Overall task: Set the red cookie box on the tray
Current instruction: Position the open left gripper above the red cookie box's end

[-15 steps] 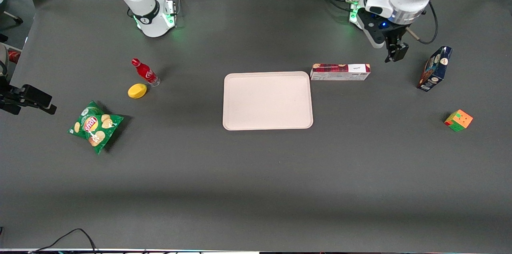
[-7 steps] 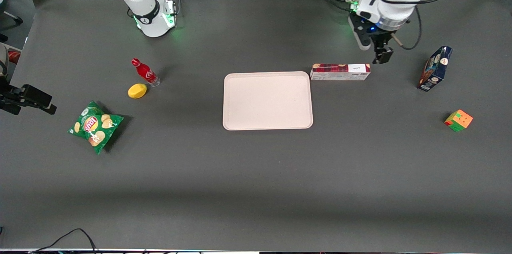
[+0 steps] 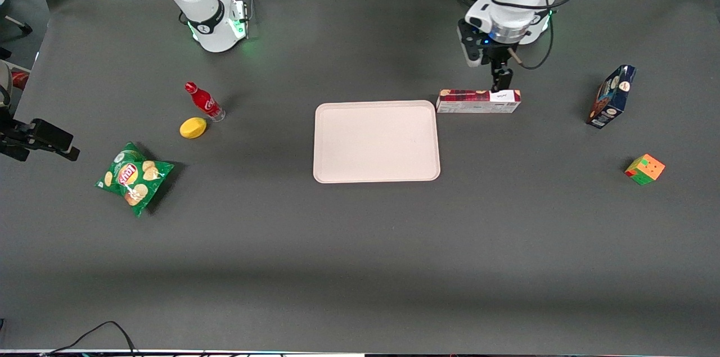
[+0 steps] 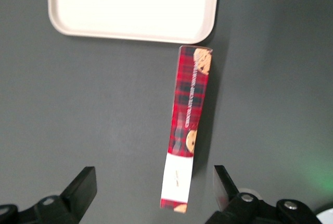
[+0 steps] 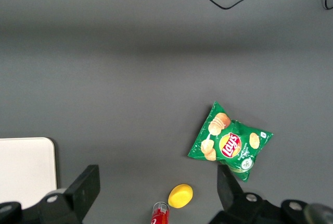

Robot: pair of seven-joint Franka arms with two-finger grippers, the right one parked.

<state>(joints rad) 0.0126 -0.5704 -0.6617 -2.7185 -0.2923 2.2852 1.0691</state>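
The red cookie box (image 3: 478, 101) lies flat on the table, one end close to a corner of the pale tray (image 3: 376, 141) and lying toward the working arm's end of the table from it. My left gripper (image 3: 502, 80) hovers above the box's white label end, a little farther from the front camera. In the left wrist view the gripper (image 4: 153, 185) is open, with the label end of the red cookie box (image 4: 187, 125) between the two fingers but closer to one finger (image 4: 223, 181). The tray (image 4: 132, 5) holds nothing.
A dark blue cookie box (image 3: 611, 96) stands upright toward the working arm's end, with a coloured cube (image 3: 644, 169) nearer the camera. Toward the parked arm's end are a red bottle (image 3: 203, 101), a lemon (image 3: 193, 127) and a green chip bag (image 3: 134, 177).
My left gripper has travelled from near the dark blue box toward the parked arm's end and now hangs over the red cookie box's label end. The box and tray have not moved.
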